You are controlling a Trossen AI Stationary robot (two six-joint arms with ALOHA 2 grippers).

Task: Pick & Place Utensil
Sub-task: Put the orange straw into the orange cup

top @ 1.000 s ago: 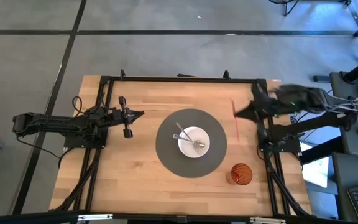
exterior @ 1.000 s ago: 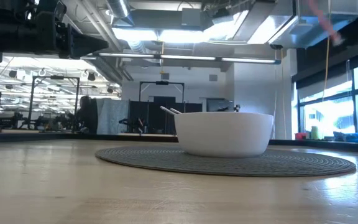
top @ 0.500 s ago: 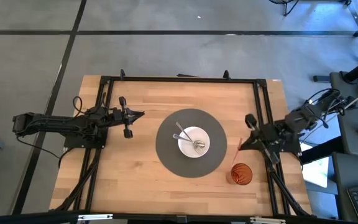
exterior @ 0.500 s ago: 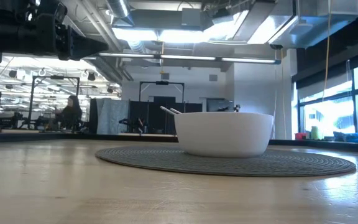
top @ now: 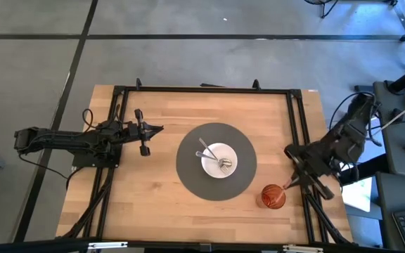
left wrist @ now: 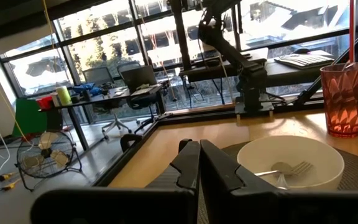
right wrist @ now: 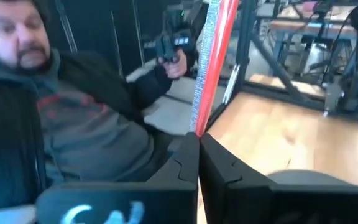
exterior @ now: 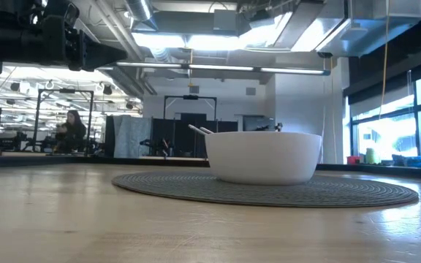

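On the wooden worktop [top: 153,183]: round grey mat [top: 216,161] in the middle, white bowl [top: 219,159] on it with a fork [left wrist: 289,169] and spoon [top: 204,154] inside. Near the right edge, orange cup [top: 273,196], with right jaws [top: 290,180] just beside it, pinching a red straw [right wrist: 211,56]. Far over by the left edge, left jaws [top: 159,128] pressed together, holding nothing.
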